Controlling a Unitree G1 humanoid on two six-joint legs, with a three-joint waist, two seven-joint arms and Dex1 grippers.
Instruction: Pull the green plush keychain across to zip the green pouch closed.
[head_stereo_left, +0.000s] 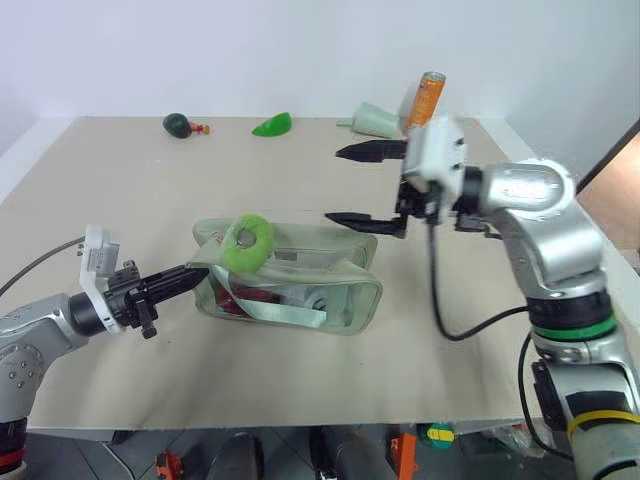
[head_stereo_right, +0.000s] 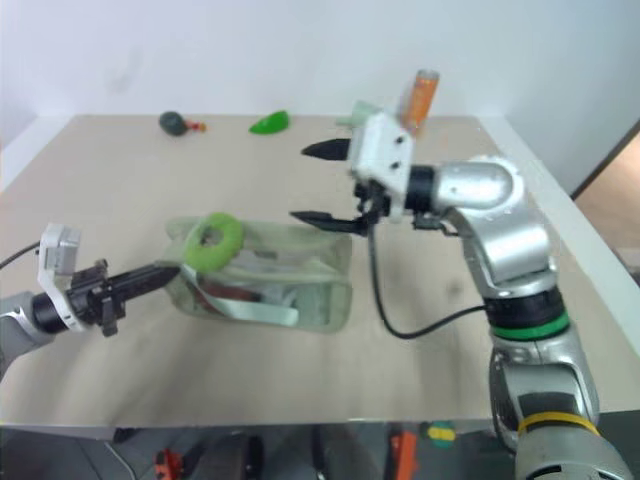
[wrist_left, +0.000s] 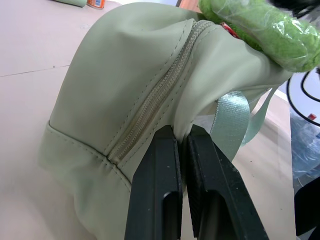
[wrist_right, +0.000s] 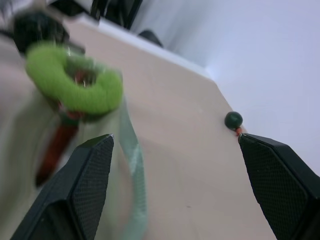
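Green plush keychain: rests atop the pouch's left end, unheld.
Green pouch: mid-table, nearer the front edge.
Left gripper: pinched tight on the pouch's left end, probably anchoring it.
Right gripper: spread wide, empty, above the pouch's right end.
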